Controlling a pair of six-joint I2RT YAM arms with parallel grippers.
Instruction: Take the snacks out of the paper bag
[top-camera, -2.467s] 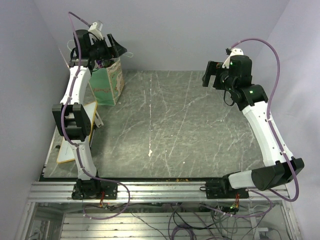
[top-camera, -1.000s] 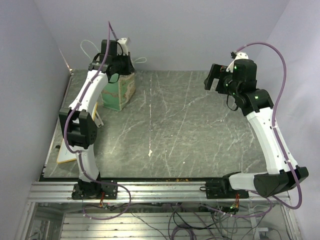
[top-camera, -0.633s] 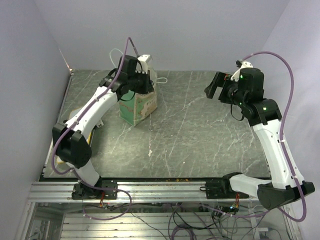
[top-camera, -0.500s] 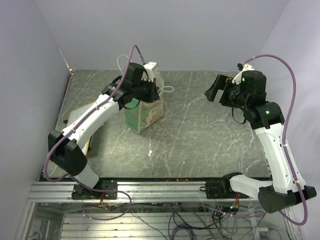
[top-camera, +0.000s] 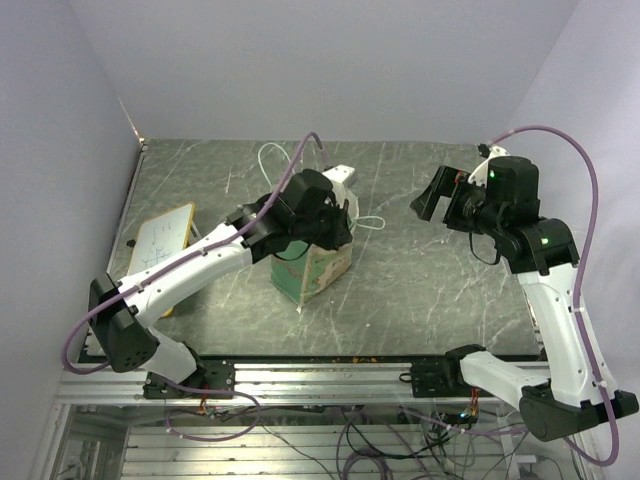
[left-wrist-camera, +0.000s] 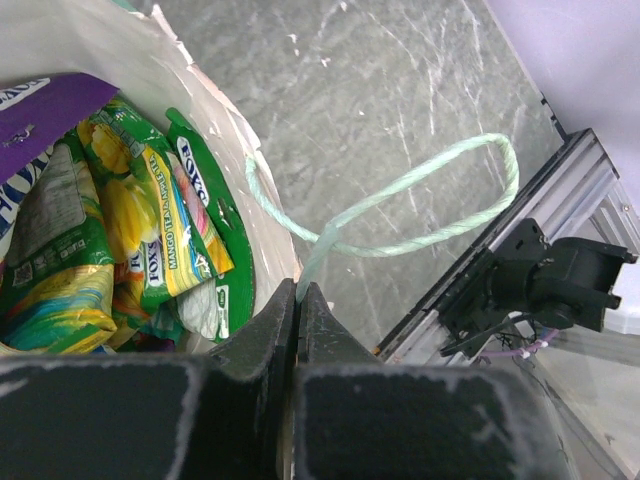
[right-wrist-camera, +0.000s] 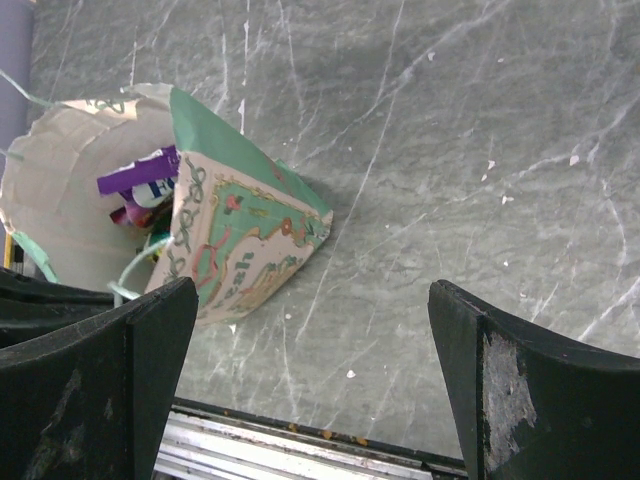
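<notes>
Left gripper (left-wrist-camera: 298, 300) clamped the paper bag (right-wrist-camera: 240, 240) at its rim; right gripper (right-wrist-camera: 310, 335) gaped beside it. Inside, the snacks (left-wrist-camera: 110, 220) looked light and slippery, best pinched by an edge.

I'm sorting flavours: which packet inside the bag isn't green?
The purple packet lying against the paper bag's white inner wall; the other packets beside it are green and yellow.

Open green paper bag (top-camera: 325, 272) holds crinkly snacks (left-wrist-camera: 110, 230) inside.

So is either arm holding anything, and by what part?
The left gripper pinches the paper bag at its rim, by a string handle; the right gripper, open, holds nothing.
</notes>
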